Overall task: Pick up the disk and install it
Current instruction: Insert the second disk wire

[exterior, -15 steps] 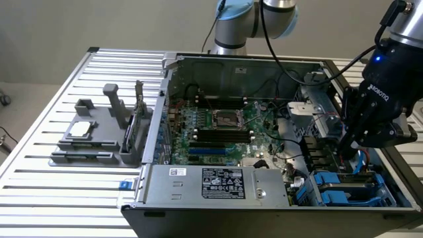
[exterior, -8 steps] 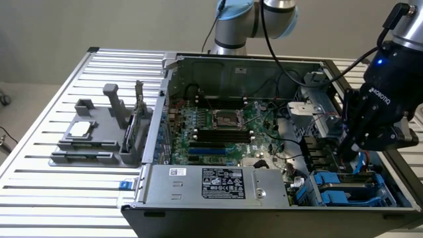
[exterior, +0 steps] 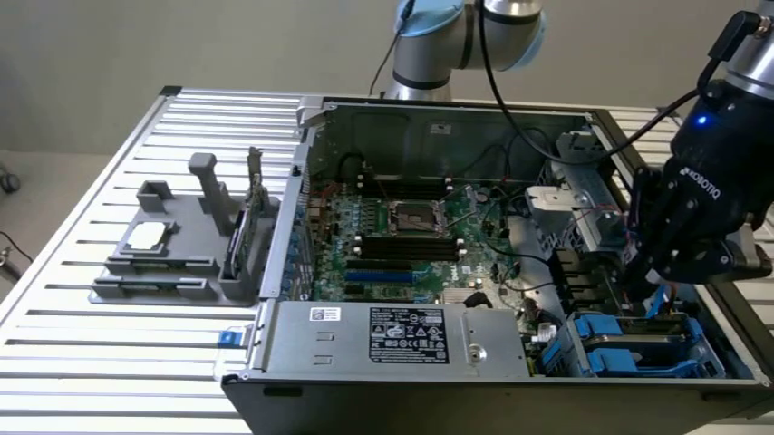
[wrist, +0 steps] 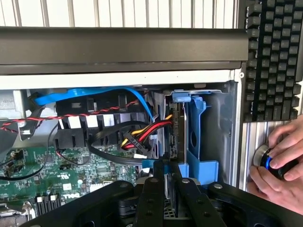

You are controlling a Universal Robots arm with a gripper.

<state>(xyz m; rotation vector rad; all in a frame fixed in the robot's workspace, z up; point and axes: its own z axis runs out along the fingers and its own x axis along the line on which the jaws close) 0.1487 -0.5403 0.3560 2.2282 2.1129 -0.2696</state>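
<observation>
The open computer case (exterior: 290, 227) lies on a slatted metal table. My gripper (exterior: 655, 288) hangs over the blue drive bay (exterior: 629, 352) in the case's corner at the exterior view's right. In the wrist view my gripper (wrist: 165, 187) has its black fingers (wrist: 150, 191) close together on a thin upright plate, the disk (wrist: 176, 132). The disk stands on edge, its blue carrier tab (wrist: 182, 98) at the far end. It is not yet inside the blue bay (wrist: 201, 142).
Red, yellow and black cables (wrist: 137, 135) and a blue ribbon (wrist: 90, 94) crowd the space beside the bay. A silver power supply box (exterior: 405, 335) and the motherboard (exterior: 405, 236) lie in the case. A grey rack (exterior: 181, 245) stands outside. A person's hands (wrist: 279, 165) rest by a keyboard (wrist: 274, 56).
</observation>
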